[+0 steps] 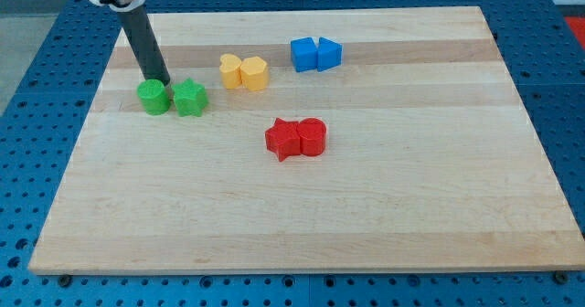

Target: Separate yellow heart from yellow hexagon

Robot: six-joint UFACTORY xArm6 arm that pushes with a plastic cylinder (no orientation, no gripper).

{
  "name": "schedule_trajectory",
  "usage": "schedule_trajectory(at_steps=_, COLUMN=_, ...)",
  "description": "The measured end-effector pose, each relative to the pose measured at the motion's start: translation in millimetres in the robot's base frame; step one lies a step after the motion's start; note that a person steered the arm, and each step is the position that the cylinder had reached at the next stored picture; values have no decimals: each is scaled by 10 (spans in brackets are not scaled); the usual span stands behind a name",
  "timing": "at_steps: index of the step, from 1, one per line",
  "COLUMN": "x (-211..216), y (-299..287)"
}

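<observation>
Yellow heart (256,73) and yellow hexagon (230,70) sit touching, to the view's right of your tip (161,80), which rests just behind the green cylinder (153,97) with nothing held; there are no jaws. Both look light, rigid, easily slid: push into the seam between them.

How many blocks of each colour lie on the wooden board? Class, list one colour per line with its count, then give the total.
Green: 2, a cylinder and a star, with my tip just above between them
Yellow: 2, a hexagon touching a heart
Blue: 2
Red: 2, a star and a cylinder
Total: 8
</observation>
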State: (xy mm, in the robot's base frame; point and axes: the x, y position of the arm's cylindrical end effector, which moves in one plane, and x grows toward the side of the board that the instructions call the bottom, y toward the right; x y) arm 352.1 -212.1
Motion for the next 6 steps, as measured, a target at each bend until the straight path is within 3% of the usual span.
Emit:
schedule_trajectory(at_steps=1, x=-11, y=0)
schedule_trajectory(at_steps=2, x=-317, y=17)
schedule_trajectory(at_steps=4, x=-689, y=529)
schedule_trajectory(at_steps=6, x=-650, y=1010)
